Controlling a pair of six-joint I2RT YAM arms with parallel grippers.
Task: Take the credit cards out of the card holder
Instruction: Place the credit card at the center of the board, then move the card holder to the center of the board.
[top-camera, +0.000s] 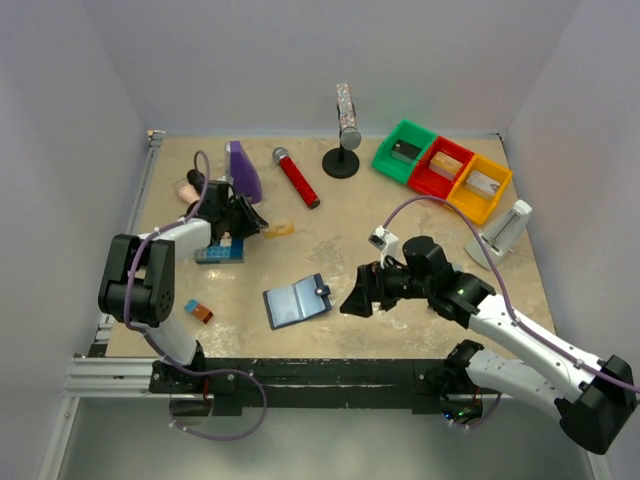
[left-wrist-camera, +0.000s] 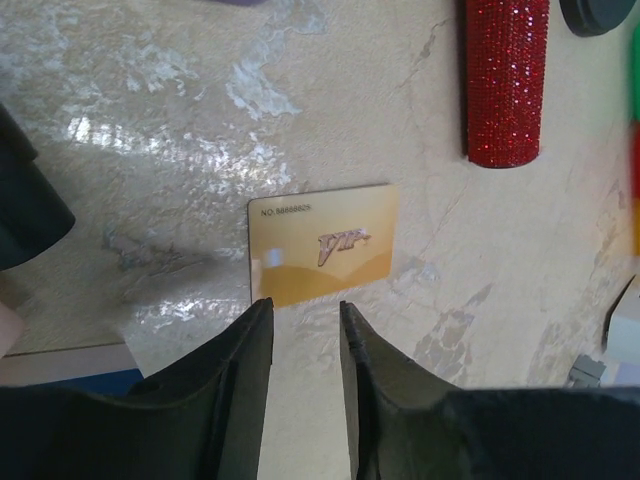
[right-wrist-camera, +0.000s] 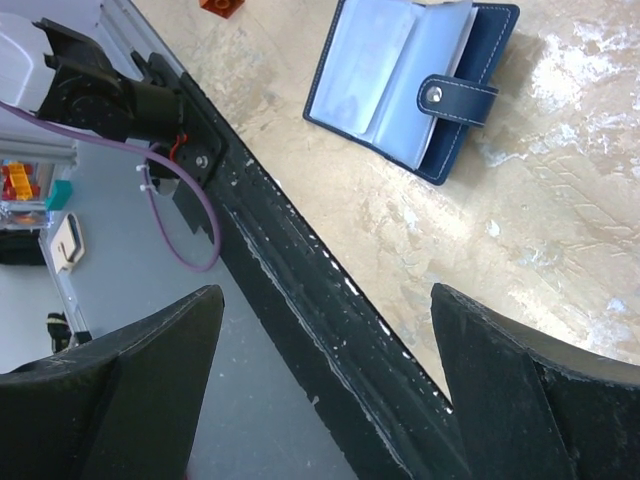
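Note:
One orange-gold credit card (left-wrist-camera: 322, 243) lies flat on the table, also seen in the top view (top-camera: 280, 231). My left gripper (left-wrist-camera: 305, 312) hovers just short of its near edge, jaws a narrow gap apart with nothing between them; in the top view it (top-camera: 255, 222) sits left of the card. The navy card holder (top-camera: 296, 302) lies open near the table's front edge, pale blue pockets up and snap tab (right-wrist-camera: 455, 95) to its right. I cannot tell whether other cards are in the card holder (right-wrist-camera: 375, 65). My right gripper (top-camera: 352, 300) is wide open just right of it, holding nothing (right-wrist-camera: 325, 300).
A red glitter microphone (top-camera: 296, 178) lies beyond the gold card. A studded blue brick block (top-camera: 219, 252) sits under the left wrist, and a small orange brick (top-camera: 198, 311) lies nearer. Green, red and yellow bins (top-camera: 441, 167) stand back right. The black front rail (right-wrist-camera: 300, 290) runs under my right gripper.

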